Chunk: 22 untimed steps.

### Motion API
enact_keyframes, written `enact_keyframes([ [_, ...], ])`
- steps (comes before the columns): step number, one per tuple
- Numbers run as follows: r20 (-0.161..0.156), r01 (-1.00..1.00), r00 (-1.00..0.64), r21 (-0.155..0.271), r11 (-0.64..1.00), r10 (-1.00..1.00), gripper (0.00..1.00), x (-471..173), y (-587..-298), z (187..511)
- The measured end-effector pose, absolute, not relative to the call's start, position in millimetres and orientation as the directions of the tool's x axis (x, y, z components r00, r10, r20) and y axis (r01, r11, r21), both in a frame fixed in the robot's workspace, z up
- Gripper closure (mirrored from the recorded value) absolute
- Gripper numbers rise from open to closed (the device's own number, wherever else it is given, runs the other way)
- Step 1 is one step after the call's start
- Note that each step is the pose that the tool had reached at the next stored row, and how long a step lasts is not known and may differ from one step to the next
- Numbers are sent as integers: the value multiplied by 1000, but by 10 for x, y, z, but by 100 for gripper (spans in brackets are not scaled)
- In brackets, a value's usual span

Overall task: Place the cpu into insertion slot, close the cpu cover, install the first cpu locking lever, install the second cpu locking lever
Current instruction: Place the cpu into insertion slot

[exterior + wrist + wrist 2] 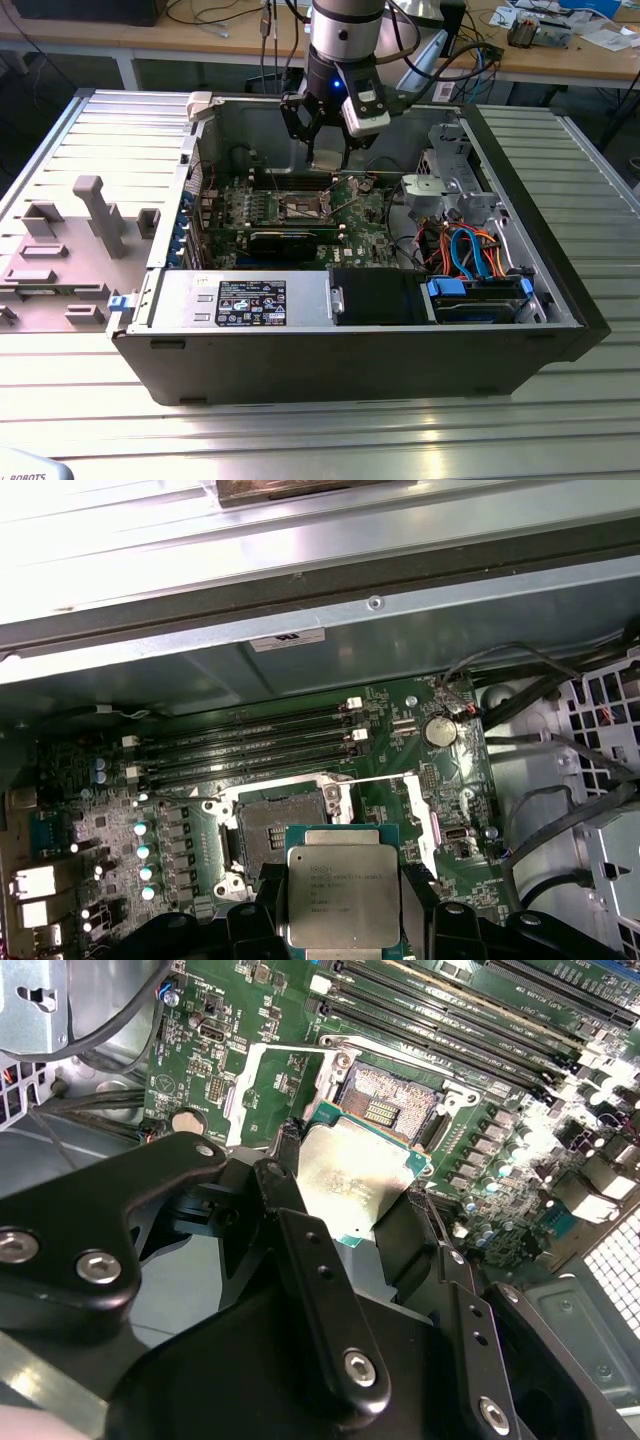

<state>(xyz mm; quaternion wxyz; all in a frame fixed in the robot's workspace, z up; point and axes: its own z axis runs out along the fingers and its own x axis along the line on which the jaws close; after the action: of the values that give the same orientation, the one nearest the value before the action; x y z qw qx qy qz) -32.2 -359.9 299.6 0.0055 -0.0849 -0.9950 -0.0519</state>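
1. Exterior view: my gripper [326, 158] hangs inside the open computer case [560, 300], up above the insertion slot [303, 207] on the green board [365, 228].
2. Second wrist view: I'm clamped on the cpu [352, 1180], one finger [292, 1175] on each opposite edge. It sits just short of the insertion slot [385, 1105], not in it. The cpu cover [238, 1095] stands swung open beside that slot.
3. First wrist view: the cpu [343, 895] rides silvery face up in my grip, beside the insertion slot [285, 815], whose dark middle lies bare. The memory rails [250, 745] run just past the slot.
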Motion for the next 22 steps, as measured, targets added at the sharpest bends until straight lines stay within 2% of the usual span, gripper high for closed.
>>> enact_keyframes([
  [22,20,194,-981,102,976,193,46,-322,-3599,2987],
])
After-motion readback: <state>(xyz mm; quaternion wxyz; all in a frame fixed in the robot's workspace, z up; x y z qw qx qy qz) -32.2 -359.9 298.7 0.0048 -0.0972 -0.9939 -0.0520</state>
